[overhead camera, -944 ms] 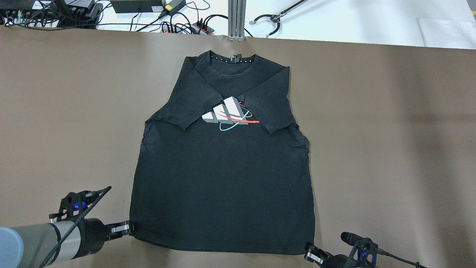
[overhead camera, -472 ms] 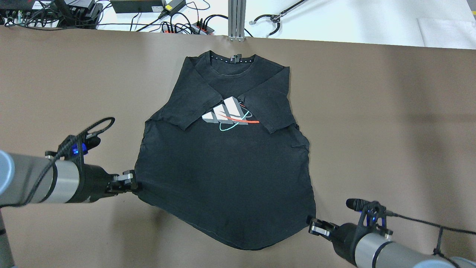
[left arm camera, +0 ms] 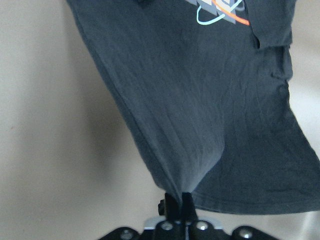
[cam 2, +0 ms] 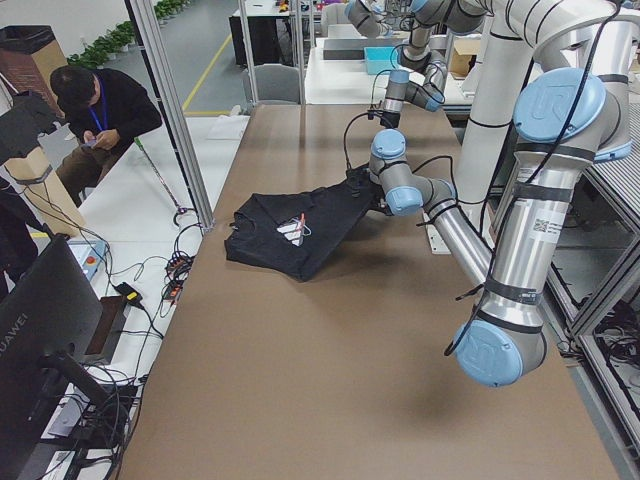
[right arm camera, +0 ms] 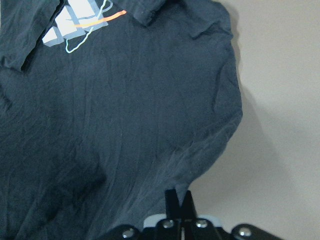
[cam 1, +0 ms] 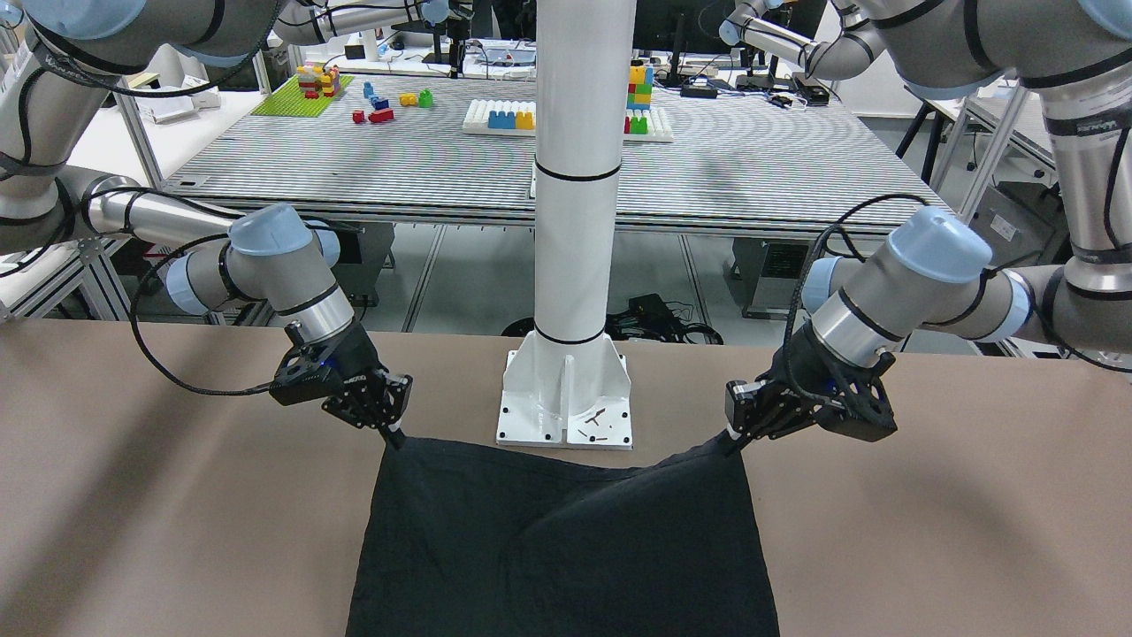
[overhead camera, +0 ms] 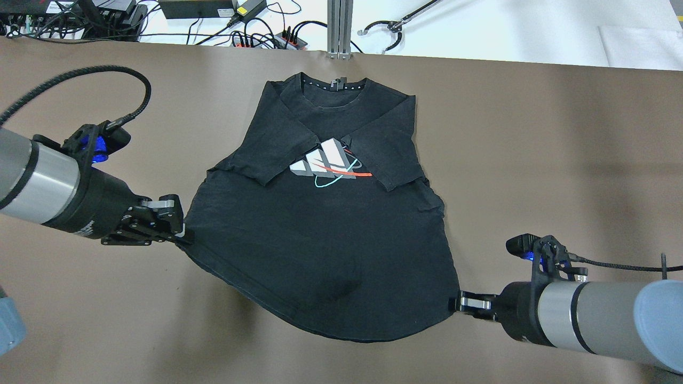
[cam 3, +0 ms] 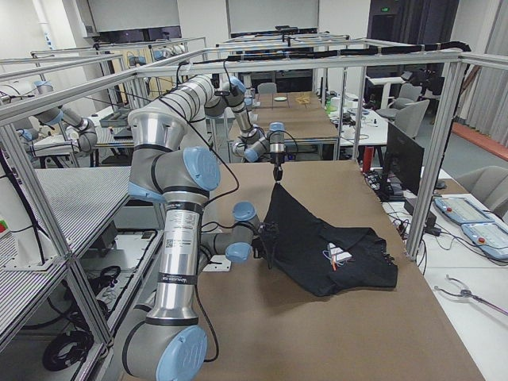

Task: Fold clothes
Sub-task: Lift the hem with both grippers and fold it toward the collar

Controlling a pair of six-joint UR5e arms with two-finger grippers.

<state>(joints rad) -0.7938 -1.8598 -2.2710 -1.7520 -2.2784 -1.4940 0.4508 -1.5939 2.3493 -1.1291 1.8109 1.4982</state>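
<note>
The clothes [overhead camera: 320,240] are a black T-shirt with a white, red and teal chest print, lying collar away from me with both sleeves folded in. My left gripper [overhead camera: 179,232] is shut on the hem's left corner, and my right gripper [overhead camera: 456,305] is shut on the right corner. Both corners hang above the table and the hem sags between them. From the front, the left gripper [cam 1: 732,435] and right gripper [cam 1: 392,435] hold the raised edge of the clothes [cam 1: 566,548]. Each wrist view shows the fingers [left arm camera: 179,200] [right arm camera: 179,197] pinching fabric.
A white pillar on a base plate [cam 1: 566,398] stands just behind the lifted hem. Past the collar are an aluminium post [overhead camera: 339,26] and cables [overhead camera: 256,32]. A person [cam 2: 100,110] sits beyond the table's far side. Brown tabletop [overhead camera: 560,160] surrounds the shirt.
Both grippers have lifted the hem corners off the table and carried them toward the collar. The lower part of the shirt now hangs curved.
</note>
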